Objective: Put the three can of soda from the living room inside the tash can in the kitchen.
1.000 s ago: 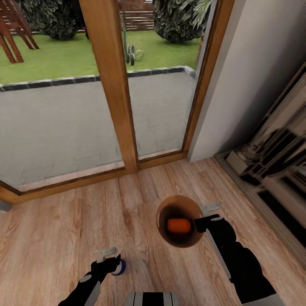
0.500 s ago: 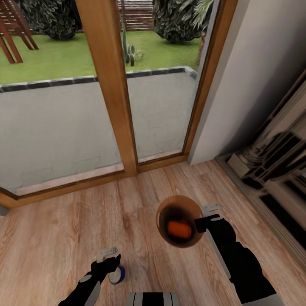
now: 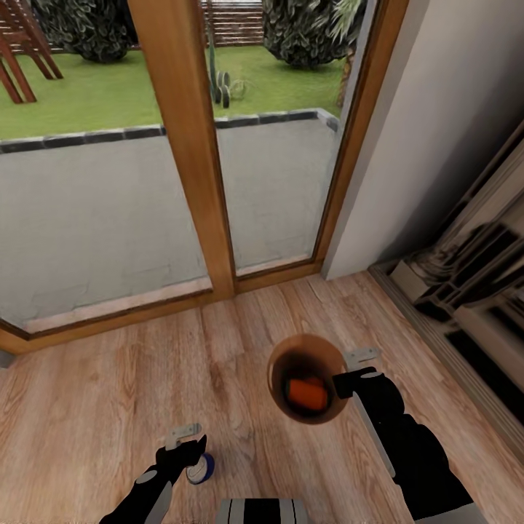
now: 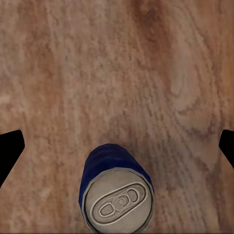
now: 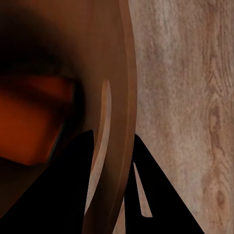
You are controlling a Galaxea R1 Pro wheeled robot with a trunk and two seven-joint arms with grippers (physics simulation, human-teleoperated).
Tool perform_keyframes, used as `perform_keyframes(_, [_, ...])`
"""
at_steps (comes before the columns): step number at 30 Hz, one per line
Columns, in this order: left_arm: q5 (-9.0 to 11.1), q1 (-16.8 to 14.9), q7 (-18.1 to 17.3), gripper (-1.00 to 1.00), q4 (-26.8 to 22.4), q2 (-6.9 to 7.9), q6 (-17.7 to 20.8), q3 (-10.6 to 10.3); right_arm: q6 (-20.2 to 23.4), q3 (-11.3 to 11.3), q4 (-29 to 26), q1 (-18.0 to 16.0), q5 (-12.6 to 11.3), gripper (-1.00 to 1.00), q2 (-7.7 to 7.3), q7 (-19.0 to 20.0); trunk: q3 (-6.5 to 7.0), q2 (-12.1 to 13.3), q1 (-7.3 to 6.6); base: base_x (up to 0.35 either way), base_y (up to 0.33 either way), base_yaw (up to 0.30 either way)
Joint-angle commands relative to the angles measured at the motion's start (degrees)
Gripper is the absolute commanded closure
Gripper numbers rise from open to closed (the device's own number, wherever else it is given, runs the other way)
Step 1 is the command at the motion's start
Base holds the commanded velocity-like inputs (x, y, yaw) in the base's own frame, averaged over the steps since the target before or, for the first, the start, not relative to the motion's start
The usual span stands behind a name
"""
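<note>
The tash can (image 3: pixel 306 340), a round bin with a dark brown inside, hangs just above the wood floor. My right gripper (image 3: pixel 356 370) is shut on its right rim. In the right wrist view the thin rim (image 5: pixel 125 97) runs between my two black fingers (image 5: pixel 161 195). Two orange cans of soda (image 3: pixel 306 393) lie inside the bin and appear again as blurred orange shapes (image 5: pixel 29 122). The dark blue can (image 3: pixel 201 469) stands upright on the floor beside my left gripper (image 3: pixel 189 444). In the left wrist view its pale top (image 4: pixel 117 202) sits between the fingers, which are spread wide and touch nothing.
A glass patio door with a thick wooden frame (image 3: pixel 191 145) rises straight ahead, with paving and lawn outside. A pale wall corner (image 3: pixel 407 160) stands at the right. A dark, ornate fireplace-like structure runs along the right. Light wood floor (image 3: pixel 94 407) spreads to the left.
The blue can has shifted slightly toward me beside the left gripper. One orange can has slid a little inside the bin. The view has shifted slightly.
</note>
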Motion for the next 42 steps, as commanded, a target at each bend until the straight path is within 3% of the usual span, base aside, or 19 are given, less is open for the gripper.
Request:
perform_keyframes(1, [0.0, 0.0, -0.01, -1.0, 0.02, 0.0, 0.0, 0.0, -0.04, 0.01, -0.02, -0.02, -0.33, 1.0, 0.01, 0.15, -0.09, 0.0, -0.01, 0.0, 0.0, 0.0])
perform_keyframes(24, [0.0, 0.0, -0.03, -1.0, -0.02, -0.08, 0.0, -0.17, -0.09, 0.06, -0.02, -0.03, -0.33, 1.0, 0.0, 0.15, -2.23, 0.0, -0.01, 0.0, 0.0, 0.0])
perform_keyframes(42, [0.0, 0.0, -0.03, -1.0, -0.04, -0.09, 0.0, -0.26, -0.11, 0.01, -3.19, -2.06, -0.33, 1.0, -0.17, 0.15, -2.41, 0.0, -0.01, 0.0, 0.0, 0.0])
